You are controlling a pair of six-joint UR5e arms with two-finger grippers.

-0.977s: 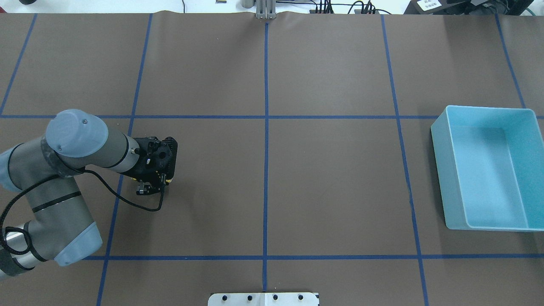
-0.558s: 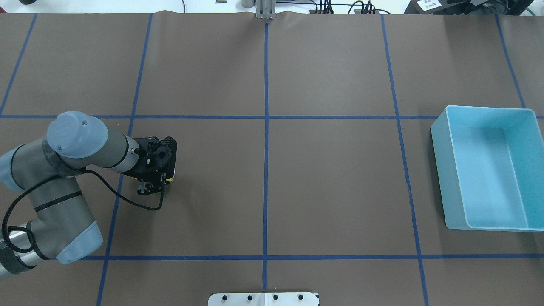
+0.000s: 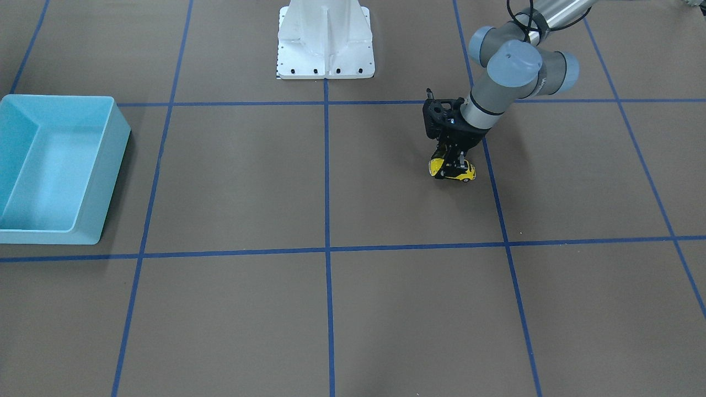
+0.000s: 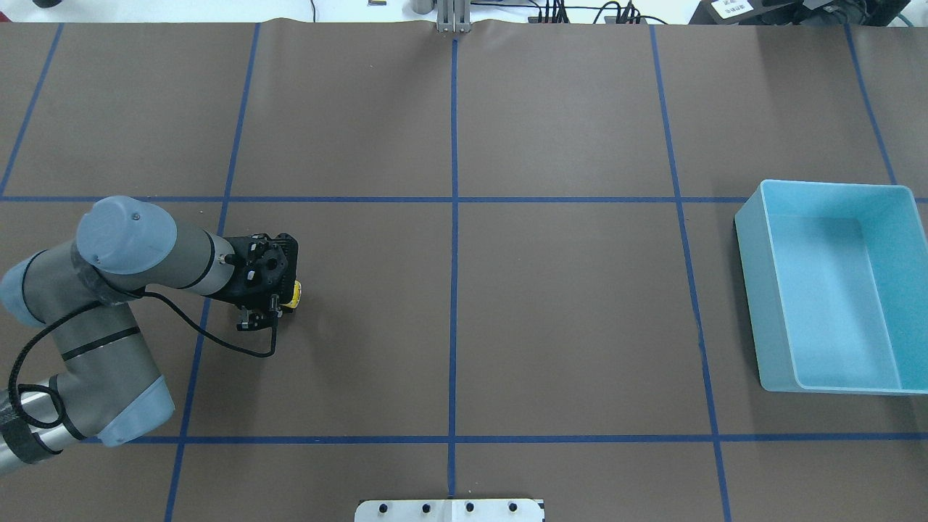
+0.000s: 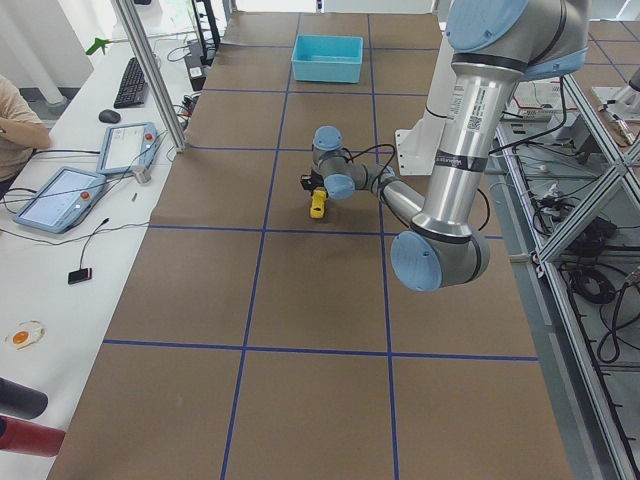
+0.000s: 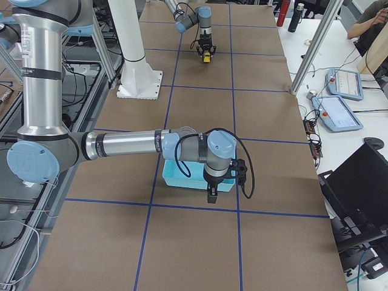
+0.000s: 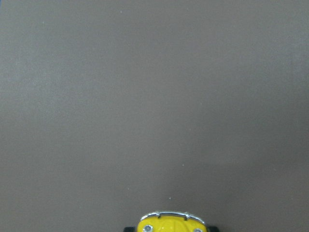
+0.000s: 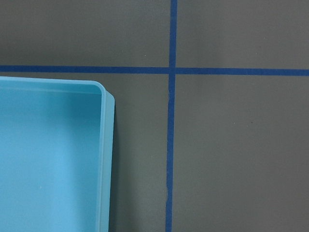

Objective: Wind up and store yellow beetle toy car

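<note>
The yellow beetle toy car (image 3: 453,172) sits on its wheels on the brown table, on my left side. My left gripper (image 3: 453,163) points down over it, with its fingers shut on the car's body. In the overhead view only a yellow end of the car (image 4: 293,295) shows beside the left gripper (image 4: 270,288). The left wrist view shows the car's silver bumper and yellow front (image 7: 171,223) at the bottom edge. My right gripper (image 6: 210,198) hangs beside the light blue bin (image 6: 176,179) and shows only in the exterior right view, so I cannot tell whether it is open or shut.
The light blue bin (image 4: 750,290) stands empty at the table's right end, far from the car; its corner (image 8: 104,159) shows in the right wrist view. The white robot base (image 3: 325,44) stands at the near middle edge. Blue tape lines grid the table.
My left wrist has shifted slightly down. More of the yellow car now shows at the gripper's right side in the overhead view.
</note>
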